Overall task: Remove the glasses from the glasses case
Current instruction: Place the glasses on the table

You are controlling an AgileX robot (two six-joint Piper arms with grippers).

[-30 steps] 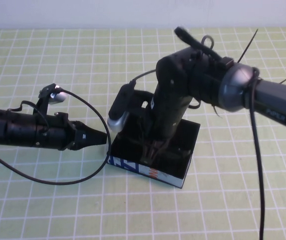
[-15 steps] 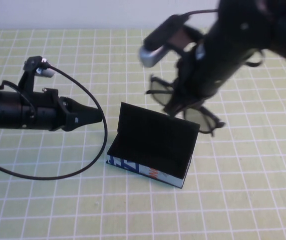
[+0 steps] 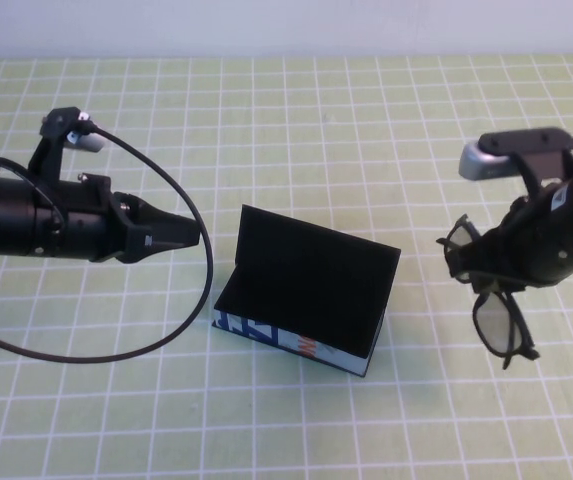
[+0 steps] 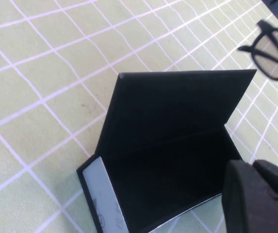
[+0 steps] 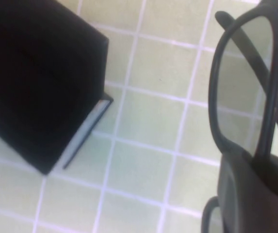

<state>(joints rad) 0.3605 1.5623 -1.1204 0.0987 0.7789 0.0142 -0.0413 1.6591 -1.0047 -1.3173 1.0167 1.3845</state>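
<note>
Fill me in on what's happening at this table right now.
The right gripper holds a pair of black thick-framed glasses in the air to the right of the open black box-shaped glasses case, whose lid stands up and whose dark interior holds nothing I can make out. The left gripper hovers just left of the case, touching nothing. The case sits on the green checked table.

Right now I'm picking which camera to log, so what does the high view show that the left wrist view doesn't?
Only the high view shows both grippers clearly: the left gripper beside the glasses case, the right gripper off to the case's right holding the glasses, and the case's printed white side. Only the left wrist view looks closely into the case's black interior, which is empty. Both show the open case and the glasses outside it.
</note>
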